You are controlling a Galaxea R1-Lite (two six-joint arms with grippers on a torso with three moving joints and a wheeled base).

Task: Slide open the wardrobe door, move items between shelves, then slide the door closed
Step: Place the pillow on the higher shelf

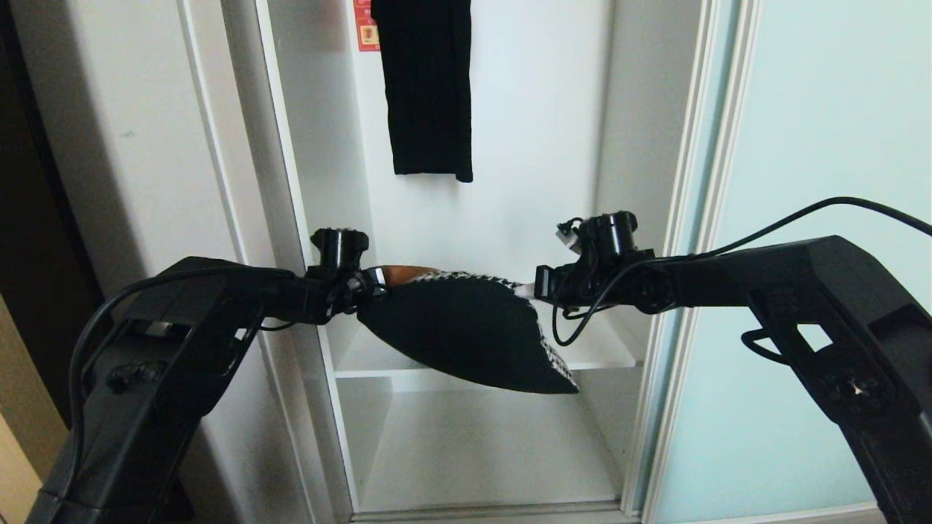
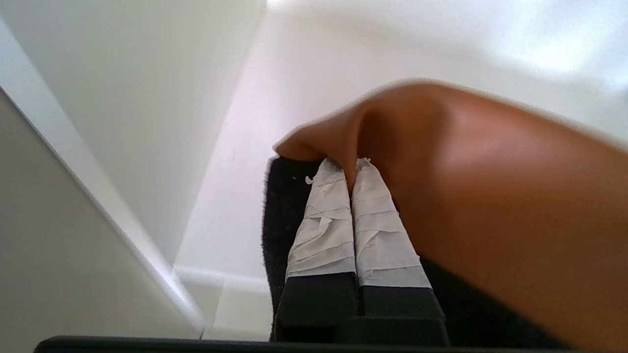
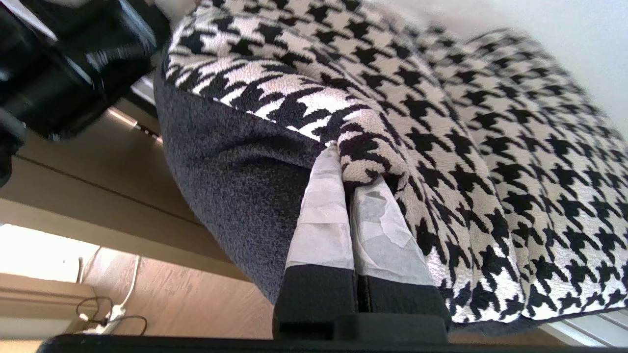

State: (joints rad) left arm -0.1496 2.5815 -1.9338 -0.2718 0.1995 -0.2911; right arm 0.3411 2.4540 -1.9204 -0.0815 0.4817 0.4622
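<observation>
Two grippers carry the load: we hold the houndstooth cushion (image 1: 466, 338) slung between the left gripper (image 1: 366, 285) and the right gripper (image 1: 537, 290), each clenched on an opposite corner, black back facing us. Its long axis runs left to right across the open compartment, above the white shelf (image 1: 604, 353) and level with neither board; both arms are equally near. The sliding wardrobe door (image 1: 815, 145) stands pushed right. Inside hangs one black ribbed garment (image 1: 426, 87); the lower shelf (image 1: 480, 451) bears nothing visible.

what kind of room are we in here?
Likely a bedroom or closet area: a built-in wardrobe with a frosted sliding wardrobe door slid open, a black garment hanging inside above white shelves, and a houndstooth cushion in front.
</observation>
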